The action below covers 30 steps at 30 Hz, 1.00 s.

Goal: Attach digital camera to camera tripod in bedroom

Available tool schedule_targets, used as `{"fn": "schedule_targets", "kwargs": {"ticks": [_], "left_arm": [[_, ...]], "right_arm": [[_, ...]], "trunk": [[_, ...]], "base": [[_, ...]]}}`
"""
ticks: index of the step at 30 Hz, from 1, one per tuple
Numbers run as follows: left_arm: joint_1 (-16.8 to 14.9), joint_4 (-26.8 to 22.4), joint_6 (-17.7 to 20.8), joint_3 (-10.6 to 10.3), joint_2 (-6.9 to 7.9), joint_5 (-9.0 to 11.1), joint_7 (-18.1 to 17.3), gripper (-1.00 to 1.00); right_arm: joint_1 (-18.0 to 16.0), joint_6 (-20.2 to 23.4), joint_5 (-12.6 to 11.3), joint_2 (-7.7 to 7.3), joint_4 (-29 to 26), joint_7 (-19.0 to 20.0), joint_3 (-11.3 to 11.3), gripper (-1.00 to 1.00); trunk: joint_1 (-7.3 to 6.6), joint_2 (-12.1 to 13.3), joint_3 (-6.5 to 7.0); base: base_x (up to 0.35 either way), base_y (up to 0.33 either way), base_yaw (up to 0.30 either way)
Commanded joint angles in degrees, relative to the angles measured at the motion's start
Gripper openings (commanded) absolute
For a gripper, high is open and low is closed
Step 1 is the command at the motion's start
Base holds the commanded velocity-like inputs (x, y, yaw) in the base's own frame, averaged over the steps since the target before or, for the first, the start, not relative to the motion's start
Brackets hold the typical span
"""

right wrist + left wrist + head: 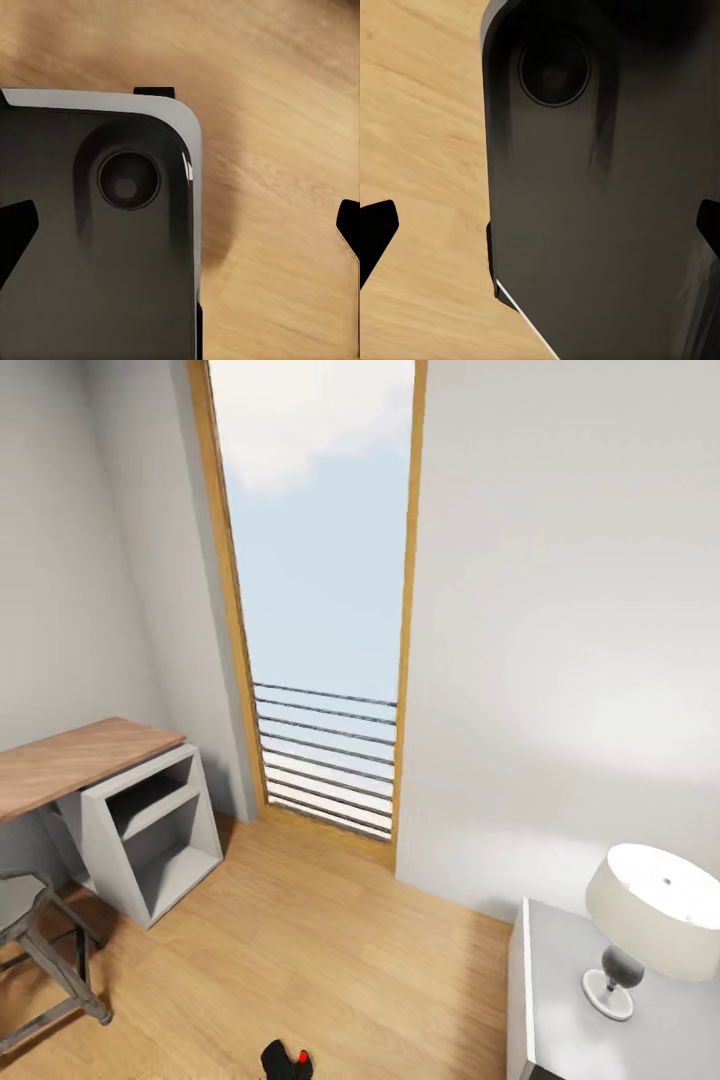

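The digital camera (287,1061) is cut off by the head view's lower edge, the chair (40,960) by its left.

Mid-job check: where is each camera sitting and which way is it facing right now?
Head: high, tilted down at window, desk, lamp; digital camera at bottom edge.
Left wrist: past open left gripper onto dark panel, likely robot's base.
Right wrist: past open right gripper onto similar dark panel.
Shared: wood floor.

One digital camera (288,1060), one lamp (655,925), one desk (80,760), one chair (40,960).
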Motion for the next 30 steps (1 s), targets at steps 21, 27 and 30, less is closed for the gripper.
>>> {"fn": "schedule_targets", "kwargs": {"ticks": [21,27,30], "left_arm": [[0.04,-0.12,0.05,0.0,0.0,0.02,0.01,1.0],[0.04,-0.13,0.05,0.0,0.0,0.02,0.01,1.0],[0.04,-0.12,0.05,0.0,0.0,0.02,0.01,1.0]], "right_arm": [[-0.05,-0.2,-0.01,0.03,0.05,-0.02,-0.02,1.0],[-0.04,-0.2,-0.01,0.0,0.05,-0.02,-0.03,1.0],[-0.05,-0.2,-0.01,0.0,0.05,-0.02,-0.04,1.0]], "trunk": [[0.0,-0.02,-0.05],[0.0,-0.02,-0.05],[0.0,-0.02,-0.05]], "base": [[0.0,0.0,0.295],[0.0,0.0,0.295],[0.0,0.0,0.295]]}}
